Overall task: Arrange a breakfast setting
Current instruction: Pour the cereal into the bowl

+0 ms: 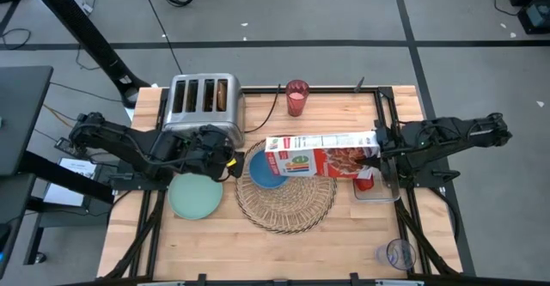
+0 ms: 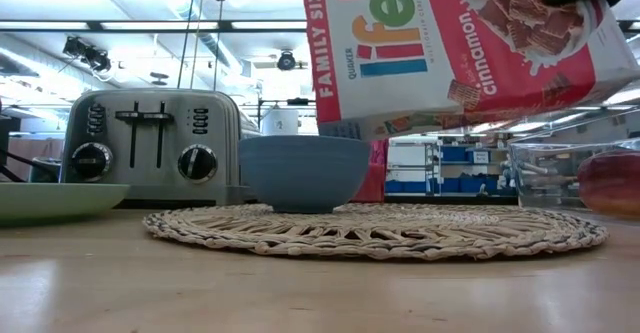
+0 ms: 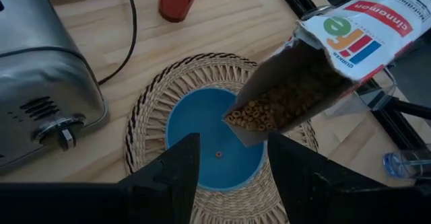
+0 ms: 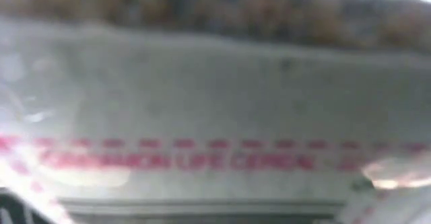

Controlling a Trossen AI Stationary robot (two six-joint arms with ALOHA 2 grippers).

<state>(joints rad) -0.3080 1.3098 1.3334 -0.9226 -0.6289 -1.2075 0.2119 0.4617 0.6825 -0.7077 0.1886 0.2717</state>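
Reached in from the table's right edge: right gripper (image 1: 376,143), fingers clamped on the base of a cereal box (image 1: 322,155) tipped flat, open mouth over the blue bowl (image 1: 265,169) on the wicker placemat (image 1: 287,198), cereal at the lip. Hovered beside that bowl, by the toaster (image 1: 203,100): left gripper (image 3: 232,160), fingers apart, empty. Lay near the left edge: green plate (image 1: 196,196). Stood beyond: red cup (image 1: 296,98). Read "FAMILY SIZE", "life", "cinnamon".

The right gripper (image 1: 378,142) holds a cereal box (image 1: 320,155) lying sideways above the woven placemat (image 1: 286,197), its open end over the blue bowl (image 1: 265,170).
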